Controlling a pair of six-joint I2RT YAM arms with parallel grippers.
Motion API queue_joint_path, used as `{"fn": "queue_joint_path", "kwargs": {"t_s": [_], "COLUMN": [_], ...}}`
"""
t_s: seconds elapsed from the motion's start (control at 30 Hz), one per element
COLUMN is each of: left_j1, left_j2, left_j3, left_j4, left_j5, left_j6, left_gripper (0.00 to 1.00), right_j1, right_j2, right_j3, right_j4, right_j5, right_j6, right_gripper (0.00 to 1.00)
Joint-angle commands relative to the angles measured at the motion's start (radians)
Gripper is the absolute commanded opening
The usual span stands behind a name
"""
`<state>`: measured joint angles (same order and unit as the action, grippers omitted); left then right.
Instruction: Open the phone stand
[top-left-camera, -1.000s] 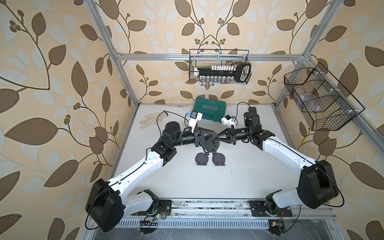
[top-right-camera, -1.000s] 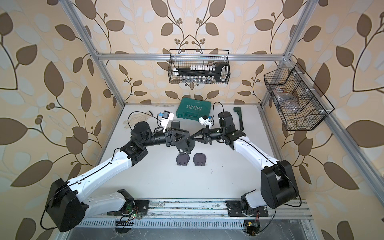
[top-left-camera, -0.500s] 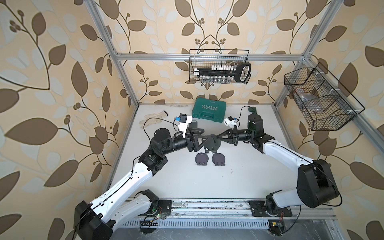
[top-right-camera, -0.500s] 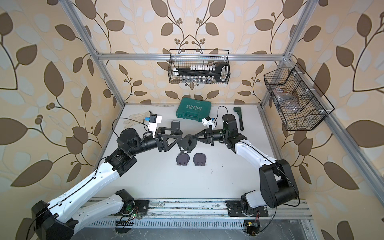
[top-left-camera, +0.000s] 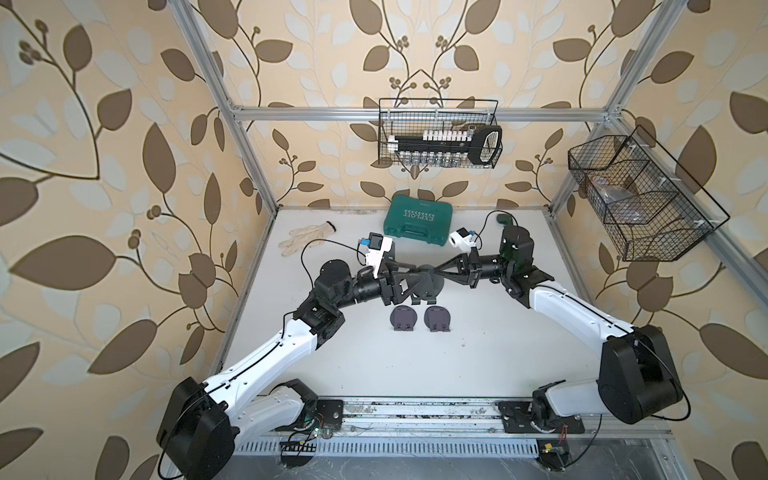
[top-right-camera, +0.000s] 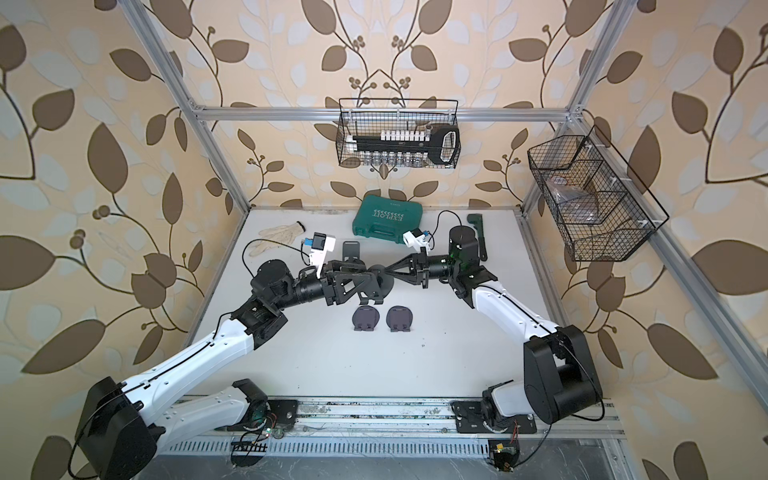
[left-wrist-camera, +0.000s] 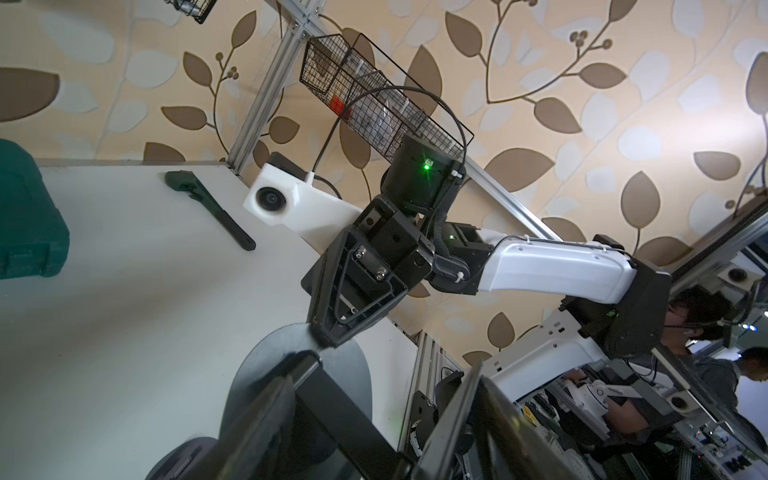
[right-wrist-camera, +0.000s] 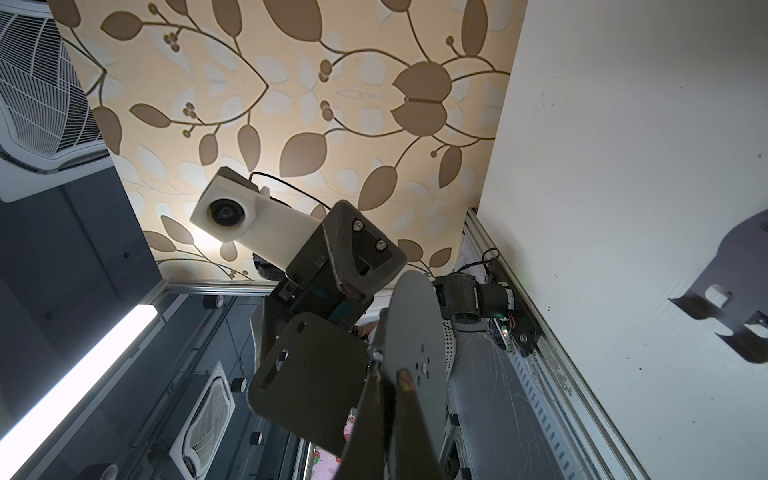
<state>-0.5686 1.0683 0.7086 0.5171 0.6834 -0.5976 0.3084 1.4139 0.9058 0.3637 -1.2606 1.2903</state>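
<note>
Phone stand (top-left-camera: 428, 282) hangs in the air between my two arms, above the middle of the counter (top-left-camera: 374, 374) and just behind two other stands (top-left-camera: 402, 318) lying flat there. My right fingers (left-wrist-camera: 328, 332) are pinched shut on the rim of its round base disc (right-wrist-camera: 411, 332), as they were a second ago, so the stand has hardly shifted.

The change is on the left. Half a second ago that arm was drawn back clear of the stand, fingers wide. Now it is back in. My left fingers (left-wrist-camera: 266, 419) stand apart on either side of the stand's arm, with a gap showing beside one of them, so I read them as open and not clamped.

In the right wrist view the support plate (right-wrist-camera: 307, 365) sits angled away from the disc. I take this as a regrasp: the stand is partly open, and the left needs a fresh hold on the plate to swing it further.
</note>
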Motion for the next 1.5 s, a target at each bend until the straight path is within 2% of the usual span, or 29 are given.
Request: {"fn": "queue_joint_path", "kwargs": {"t_s": [0.0,0.1,0.2,0.3,0.5,0.67,0.77,0.9,0.97,1.17,1.3,1.47], "left_j1": [0.003,0.003,-0.002,-0.003,-0.010,-0.009,-0.008,-0.009,-0.008,-0.010,-0.009,-0.009], "left_j2": [0.014,0.031,0.045,0.061,0.068,0.082,0.098,0.138,0.155,0.158,0.162,0.159], "left_j3": [0.020,0.037,0.043,0.058,0.087,0.138,0.147,0.186,0.224,0.287,0.295,0.306], "left_j4": [0.101,0.083,0.091,0.078,0.011,-0.041,-0.010,-0.006,-0.057,-0.179,-0.185,-0.200], "left_j5": [0.058,0.088,0.120,0.147,0.166,0.201,0.211,0.266,0.294,0.303,0.291,0.278], "left_j6": [-0.021,-0.023,-0.030,-0.027,-0.012,-0.023,-0.059,-0.084,-0.059,0.029,0.043,0.058], "left_gripper": [0.63,0.57,0.46,0.18,0.00,0.00,0.00,0.00,0.00,0.00,0.00,0.00], "right_j1": [0.014,0.015,0.018,0.021,0.027,0.027,0.028,0.021,0.014,0.009,0.008,-0.005], "right_j2": [0.010,0.023,0.029,0.040,0.053,0.029,0.000,-0.027,-0.032,-0.091,-0.120,-0.161], "right_j3": [0.005,0.008,0.022,0.030,0.028,0.029,0.021,0.051,0.042,-0.015,-0.033,-0.059], "right_j4": [0.038,0.074,0.071,0.070,0.082,0.087,0.082,-0.115,-0.121,-0.112,-0.144,-0.253], "right_j5": [-0.016,-0.015,-0.012,-0.010,-0.001,0.009,0.027,0.037,0.029,0.041,0.046,0.059], "right_j6": [0.012,0.042,0.043,0.043,0.055,0.063,0.058,-0.064,-0.061,-0.037,-0.041,-0.122], "right_gripper": [0.00,0.00,0.00,0.00,0.00,0.00,0.00,0.00,0.01,0.31,0.37,0.37]}}
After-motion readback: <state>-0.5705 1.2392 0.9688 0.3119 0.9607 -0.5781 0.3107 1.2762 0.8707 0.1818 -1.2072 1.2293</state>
